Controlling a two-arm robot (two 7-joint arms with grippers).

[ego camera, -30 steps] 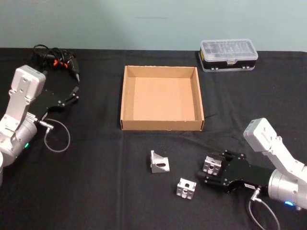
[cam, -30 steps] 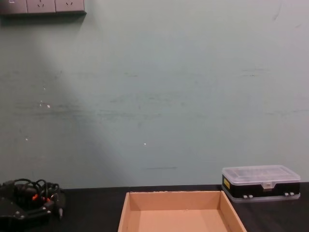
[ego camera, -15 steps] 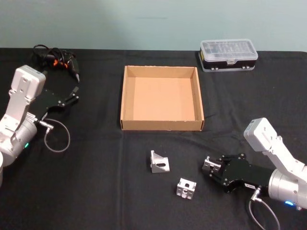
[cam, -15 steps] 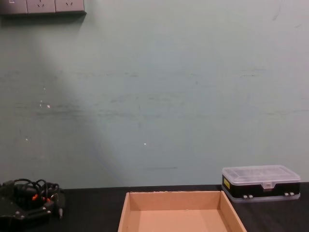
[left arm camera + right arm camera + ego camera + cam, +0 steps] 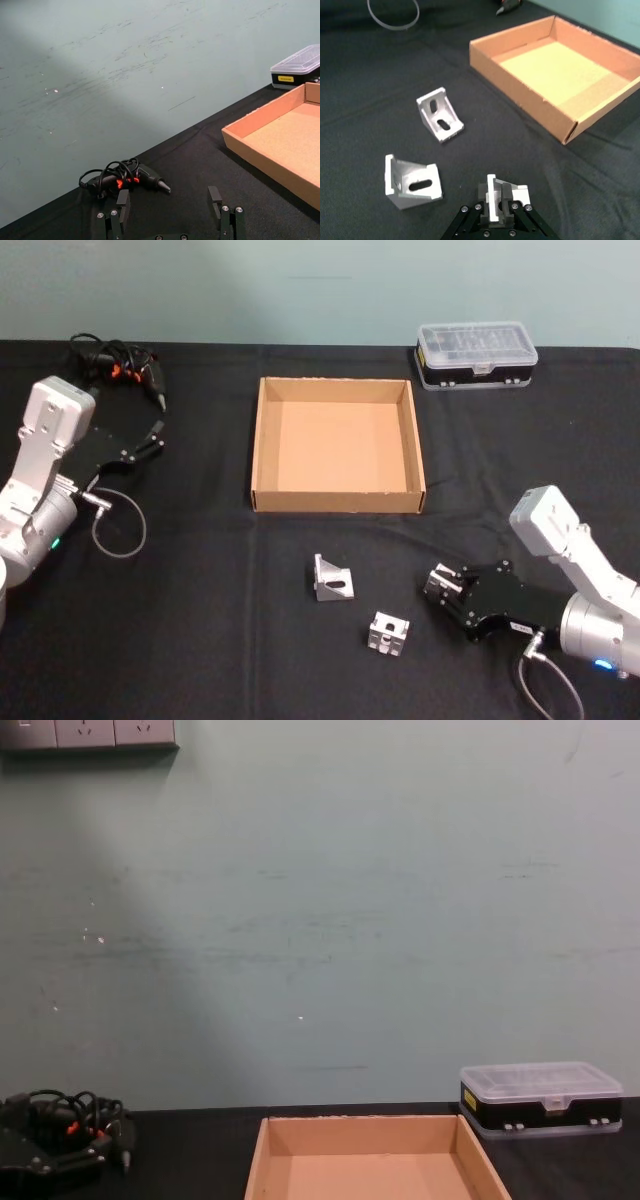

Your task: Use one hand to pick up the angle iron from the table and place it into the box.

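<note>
**Right tool closed on one angle iron; two more loose on the bench**

My right tool point(image 5: 446, 592) sits low at the near right of the bench point(image 5: 200, 620), clamped on an angle iron point(image 5: 491, 196); in the right wrist view the fingers point(image 5: 481, 194) pinch one upright flange from both sides, with the other flange jutting out beside them; I cannot tell whether the piece is clear of the bench surface.

Two further brackets lie loose: one point(image 5: 332, 578) between my right tool and the box front, the other point(image 5: 388, 632) nearer to me, just beside the held piece; both are apart from each other.

The box point(image 5: 262, 440) stands open and empty, farther off and left of my right tool; its low front wall faces the brackets.

My left tool point(image 5: 170, 220) is parked at the far left, fingers spread and holding nothing.

Assessment of handling: the piece looks to be rigid bare metal, compact and probably light for its bulk; the smooth faces may slip, so I judge a flat flange the soundest hold, away from the slotted holes and ribs; it should stand a short drop into the box without harm.
</note>
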